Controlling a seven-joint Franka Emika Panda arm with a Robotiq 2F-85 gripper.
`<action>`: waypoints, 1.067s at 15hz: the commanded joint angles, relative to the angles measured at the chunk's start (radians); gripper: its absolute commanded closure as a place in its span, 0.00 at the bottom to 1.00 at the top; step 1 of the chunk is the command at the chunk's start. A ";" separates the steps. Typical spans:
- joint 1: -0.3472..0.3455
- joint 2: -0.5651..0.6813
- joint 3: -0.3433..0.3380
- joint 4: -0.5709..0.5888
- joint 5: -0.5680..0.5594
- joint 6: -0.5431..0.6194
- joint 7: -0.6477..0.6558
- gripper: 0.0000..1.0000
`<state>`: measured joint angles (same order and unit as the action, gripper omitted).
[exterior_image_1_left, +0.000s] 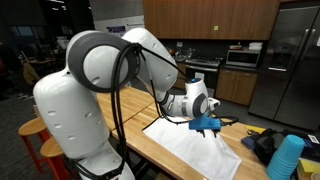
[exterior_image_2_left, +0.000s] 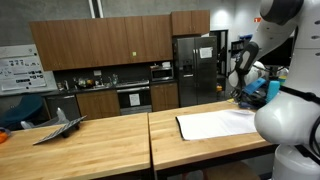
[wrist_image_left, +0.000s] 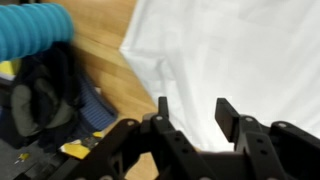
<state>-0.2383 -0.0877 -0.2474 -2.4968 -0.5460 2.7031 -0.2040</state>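
One white cloth (wrist_image_left: 235, 50) lies on the desk (wrist_image_left: 105, 45); the end effector (wrist_image_left: 193, 118) hangs open, empty, above its edge, one blue cup stack (wrist_image_left: 35, 28) nearby.

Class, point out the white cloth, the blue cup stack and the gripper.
white cloth (wrist_image_left: 245, 50), wrist view, on its flat middle.
blue cup stack (exterior_image_1_left: 287, 157), in an exterior view, on its ribbed side.
gripper (wrist_image_left: 195, 106), wrist view, midway between its parted fingertips.

A white cloth (exterior_image_1_left: 195, 150) lies spread almost flat on the wooden table (exterior_image_2_left: 100, 140), close to the table's end in both exterior views. It is roughly rectangular and plain. The wrist view shows soft wrinkles and one edge running slantwise over the bare wood.
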 joint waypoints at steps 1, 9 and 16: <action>0.151 0.016 -0.058 -0.073 0.290 0.021 -0.149 0.16; 0.132 0.017 -0.078 -0.014 0.790 -0.156 -0.316 0.00; 0.057 0.096 -0.061 0.071 0.715 -0.147 -0.437 0.00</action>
<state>-0.1593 -0.0446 -0.3351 -2.4663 0.2068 2.5178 -0.5678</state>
